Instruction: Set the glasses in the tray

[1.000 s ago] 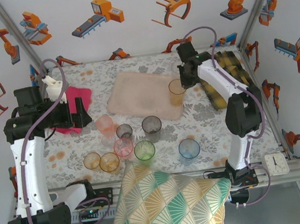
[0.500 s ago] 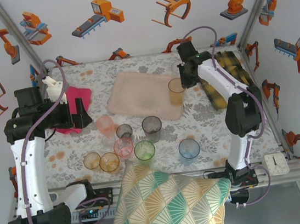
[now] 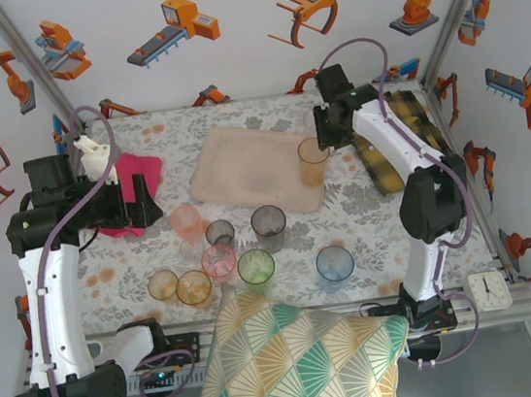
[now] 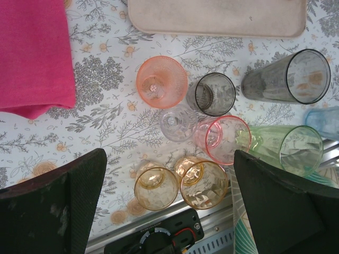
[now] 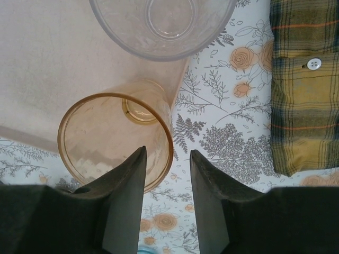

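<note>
Letting go of amber glass (image 5: 114,137) on tray's (image 3: 242,167) right edge: right gripper (image 5: 167,156) fingers parting. Left gripper (image 3: 141,197), left of tray, spread wide.

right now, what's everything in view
translucent plastic tumblers: nine, peach, pink, green, blue, clear, two grey, two amber, clustered front of table
amber plastic tumbler: one, tray's right end
clear plastic tumbler: one, beside it
flat pink-beige tray: one, centre back
magenta cloth: one, back left
yellow-black plaid cloth: one, back right
fan-patterned cushion: one, teal-cream, front edge
white clock: one, front right
left jaws: open, beside magenta cloth
right jaws: open, astride amber tumbler's rim
</note>
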{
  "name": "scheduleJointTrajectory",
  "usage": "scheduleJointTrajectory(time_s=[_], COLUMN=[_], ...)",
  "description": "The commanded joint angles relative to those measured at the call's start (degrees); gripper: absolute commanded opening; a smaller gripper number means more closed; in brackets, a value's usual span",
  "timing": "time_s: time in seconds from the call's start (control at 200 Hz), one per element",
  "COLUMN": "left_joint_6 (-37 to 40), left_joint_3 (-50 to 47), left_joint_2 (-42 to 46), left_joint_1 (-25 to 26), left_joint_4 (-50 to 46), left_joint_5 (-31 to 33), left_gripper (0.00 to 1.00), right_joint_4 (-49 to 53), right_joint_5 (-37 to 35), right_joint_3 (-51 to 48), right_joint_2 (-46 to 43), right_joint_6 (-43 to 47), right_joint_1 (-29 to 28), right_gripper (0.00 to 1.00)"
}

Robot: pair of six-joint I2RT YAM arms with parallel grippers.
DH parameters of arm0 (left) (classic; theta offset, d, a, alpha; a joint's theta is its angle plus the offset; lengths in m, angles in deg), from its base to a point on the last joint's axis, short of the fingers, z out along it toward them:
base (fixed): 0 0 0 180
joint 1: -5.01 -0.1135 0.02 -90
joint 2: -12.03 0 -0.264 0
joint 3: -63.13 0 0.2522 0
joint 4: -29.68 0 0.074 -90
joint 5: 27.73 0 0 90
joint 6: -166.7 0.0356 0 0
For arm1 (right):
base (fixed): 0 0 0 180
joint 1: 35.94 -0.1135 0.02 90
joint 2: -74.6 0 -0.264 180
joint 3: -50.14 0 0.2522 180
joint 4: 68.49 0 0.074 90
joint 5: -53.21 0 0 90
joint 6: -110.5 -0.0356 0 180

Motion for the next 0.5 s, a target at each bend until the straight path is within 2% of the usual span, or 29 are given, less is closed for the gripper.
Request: scheduleJointTrajectory(time_s=[0.0,0.19,0.496], left_joint_6=[0.8,0.9,1.5], left_joint_3=[0.4,0.7,1.4], left_joint_2=[0.3,-0.1,-0.9], left_joint_1=[-0.2,-0.1,0.5], left_joint_4=[-0.7,-0.7,-0.8], left_joint_5=[-1.0,-1.6,-2.0], left_gripper=[0.97,0.97,0.97], right_joint_4=[2.7,5.5,7.7], right_joint_5=[0.1,3.5,13.7], right_joint_3=[0.3,-5.6,-23.1], right_joint_2=[-5.6,-13.9,-31.6], right_joint_6=[0.7,-0.6,-2.4], right_joint_1=[0.4,0.3,-0.6], right_gripper=[0.4,0.41,0.42])
